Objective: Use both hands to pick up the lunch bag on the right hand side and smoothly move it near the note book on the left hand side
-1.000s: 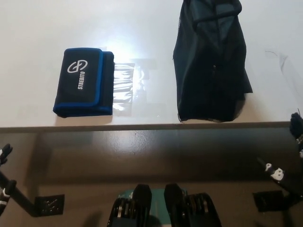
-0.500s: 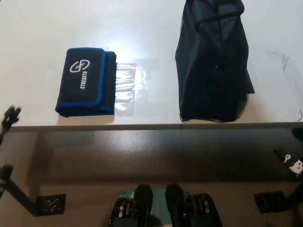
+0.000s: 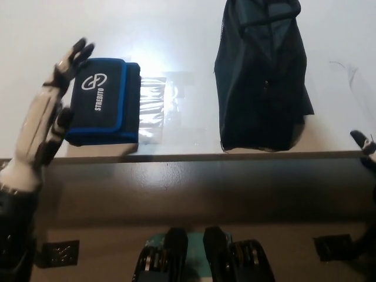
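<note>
The dark lunch bag (image 3: pixel 262 76) lies lengthwise on the white counter (image 3: pixel 176 35) toward the robot's right, untouched by either hand and well apart from the black-and-blue notebook case (image 3: pixel 104 101) (white "STREBITO" lettering on its cover) on the left. The white left hand (image 3: pixel 48 120) is raised just beside the case's left edge, fingers spread and holding nothing. Only a sliver of the black right hand (image 3: pixel 365 148) shows at the picture's right edge near the counter's front lip, and it is open.
</note>
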### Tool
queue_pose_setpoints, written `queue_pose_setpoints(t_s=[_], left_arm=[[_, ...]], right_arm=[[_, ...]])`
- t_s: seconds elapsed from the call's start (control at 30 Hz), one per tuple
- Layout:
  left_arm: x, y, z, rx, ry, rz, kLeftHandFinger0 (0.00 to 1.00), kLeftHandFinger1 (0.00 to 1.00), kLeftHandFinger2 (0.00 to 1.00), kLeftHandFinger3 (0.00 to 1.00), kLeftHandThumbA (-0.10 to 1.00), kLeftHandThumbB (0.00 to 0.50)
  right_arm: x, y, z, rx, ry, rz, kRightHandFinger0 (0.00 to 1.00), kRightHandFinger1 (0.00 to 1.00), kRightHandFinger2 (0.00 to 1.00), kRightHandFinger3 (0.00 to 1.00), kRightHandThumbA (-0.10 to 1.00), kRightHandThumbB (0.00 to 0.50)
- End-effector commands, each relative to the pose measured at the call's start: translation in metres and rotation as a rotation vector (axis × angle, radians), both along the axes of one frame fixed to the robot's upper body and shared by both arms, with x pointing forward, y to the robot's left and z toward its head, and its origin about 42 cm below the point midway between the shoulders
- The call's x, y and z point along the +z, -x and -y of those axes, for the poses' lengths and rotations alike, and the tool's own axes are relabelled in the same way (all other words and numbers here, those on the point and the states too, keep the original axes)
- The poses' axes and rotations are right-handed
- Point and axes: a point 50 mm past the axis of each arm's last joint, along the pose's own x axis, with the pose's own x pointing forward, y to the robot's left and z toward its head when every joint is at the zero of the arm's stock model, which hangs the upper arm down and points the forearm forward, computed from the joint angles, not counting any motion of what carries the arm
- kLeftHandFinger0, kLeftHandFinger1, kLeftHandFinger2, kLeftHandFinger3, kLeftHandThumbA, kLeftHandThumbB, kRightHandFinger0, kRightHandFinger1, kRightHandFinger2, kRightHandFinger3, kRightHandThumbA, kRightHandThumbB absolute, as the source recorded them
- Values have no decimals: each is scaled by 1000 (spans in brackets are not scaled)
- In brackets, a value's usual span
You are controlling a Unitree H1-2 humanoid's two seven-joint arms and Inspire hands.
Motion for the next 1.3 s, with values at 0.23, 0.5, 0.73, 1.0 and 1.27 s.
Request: queue_pose_setpoints(t_s=[0.23,0.5,0.73,1.0,1.27], left_arm=[[29,-71,47,-41,-28,-135,1000,1000,1000,1000,1000,310],[30,-102,77,-97,18,-258,1000,1000,1000,1000,1000,322],[29,-132,104,-104,39,-369,1000,1000,1000,1000,1000,353],[23,-153,135,-135,64,-469,1000,1000,1000,1000,1000,382],[21,-169,166,-127,72,-522,1000,1000,1000,1000,1000,397]], right_arm=[[43,-60,-4,95,-101,12,1000,1000,1000,1000,1000,169],[53,-95,-28,175,-212,-30,1000,1000,1000,1000,1000,214],[58,-131,-53,252,-315,-80,1000,1000,1000,1000,1000,222],[51,-160,-87,301,-403,-145,1000,1000,1000,1000,1000,217],[51,-174,-119,348,-419,-174,1000,1000,1000,1000,1000,219]])
